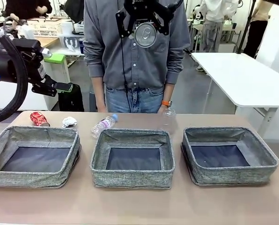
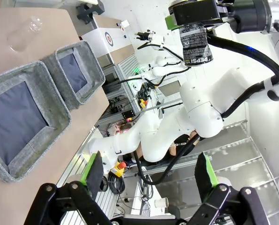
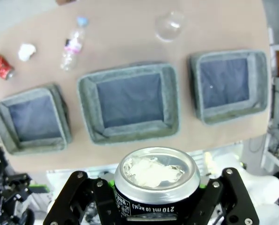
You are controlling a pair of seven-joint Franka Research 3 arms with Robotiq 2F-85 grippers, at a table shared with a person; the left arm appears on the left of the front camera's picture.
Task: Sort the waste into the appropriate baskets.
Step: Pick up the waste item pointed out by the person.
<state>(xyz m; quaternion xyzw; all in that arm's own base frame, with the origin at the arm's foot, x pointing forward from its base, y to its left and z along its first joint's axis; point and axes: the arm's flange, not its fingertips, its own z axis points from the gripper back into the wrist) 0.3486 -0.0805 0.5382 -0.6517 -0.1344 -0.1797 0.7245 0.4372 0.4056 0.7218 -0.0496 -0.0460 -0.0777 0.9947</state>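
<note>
Right jaws are clamped tight on the dark printed can [image 1: 145, 33], a black finger [image 3: 83, 197] at each side of its body. A silver end faces the front camera, and the side print reads PEPSI in the left wrist view. The can hangs high above the middle basket [image 1: 132, 179], probably over its near half, though depth is hard to judge from the front. It is level with the chest of the person [image 1: 102, 51], who stands beyond that basket at the far edge of the table [image 1: 139, 206].

Left jaws stand spread wide with only air between the green pads [image 2: 93, 171]. They are raised off the table, well to the left of the middle basket (up past the far corner of the left basket [image 1: 34, 177]).

The left basket and the right basket [image 1: 233, 174] flank the middle basket in one row, each a little apart from it. Just beyond the middle basket's far-left corner lies the clear bottle [image 1: 104, 124], with its blue cap pointing away. Farther left of it are the white paper wad [image 1: 69, 122] and then the crushed red can [image 1: 39, 119], both on the table behind the left basket. Past the middle basket's far-right corner stands the clear plastic cup [image 1: 168, 118], faint against the tabletop.
</note>
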